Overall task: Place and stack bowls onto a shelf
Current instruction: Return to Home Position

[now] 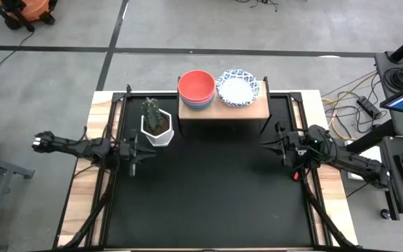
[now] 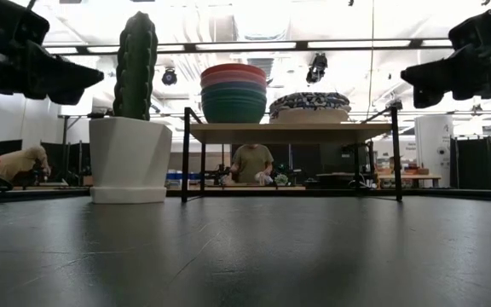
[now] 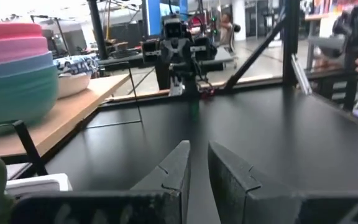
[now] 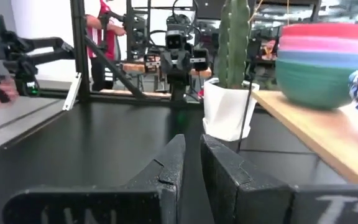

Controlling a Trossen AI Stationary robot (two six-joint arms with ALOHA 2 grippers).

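a cactus in a white hexagonal pot stands upright on the black table.

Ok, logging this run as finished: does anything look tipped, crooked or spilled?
Nothing stands out. Both stacks of bowls sit level on the shelf, and the cactus pot stands upright beside it.

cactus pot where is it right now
In the high view the white cactus pot stands on the black table, left of centre, just off the shelf's front left corner and near the left gripper.
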